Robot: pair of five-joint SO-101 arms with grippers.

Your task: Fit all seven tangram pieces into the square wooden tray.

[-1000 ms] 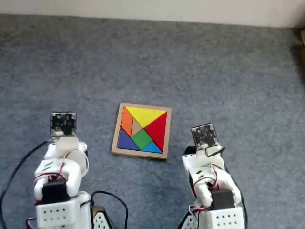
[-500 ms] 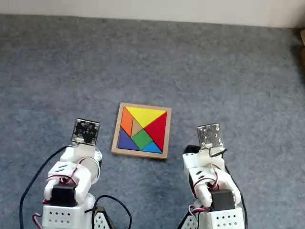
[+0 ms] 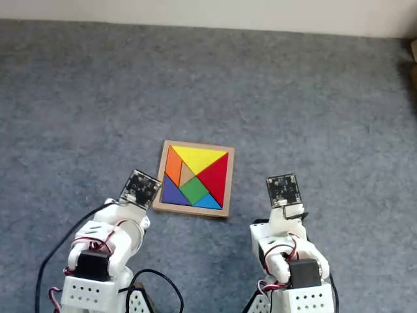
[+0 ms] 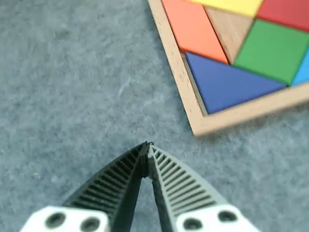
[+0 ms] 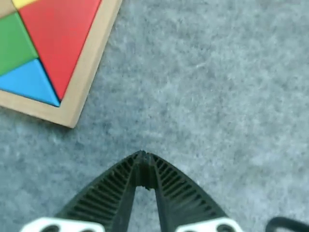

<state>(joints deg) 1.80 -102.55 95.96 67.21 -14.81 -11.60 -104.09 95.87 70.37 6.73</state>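
The square wooden tray (image 3: 157,193) lies mid-table on the grey carpet. Inside it lie a yellow triangle (image 3: 198,157), red triangle (image 3: 216,176), orange piece (image 3: 173,167), tan triangle (image 3: 187,175), green square (image 3: 194,189), dark blue triangle (image 3: 171,193) and light blue triangle (image 3: 208,201). My left gripper (image 4: 146,146) is shut and holds nothing, hovering over the carpet just off the tray's near left corner (image 4: 199,127). My right gripper (image 5: 142,156) is also shut and holds nothing, over the carpet off the tray's near right corner (image 5: 72,116).
Grey carpet (image 3: 313,111) spreads around the tray on all sides. Both arm bases (image 3: 91,287) (image 3: 296,290) stand at the near edge. A pale wall strip (image 3: 208,13) runs along the far side.
The left arm has swung right, bringing its wrist close to the tray's near left corner. The right arm shifted only slightly. The tray and pieces stayed put.
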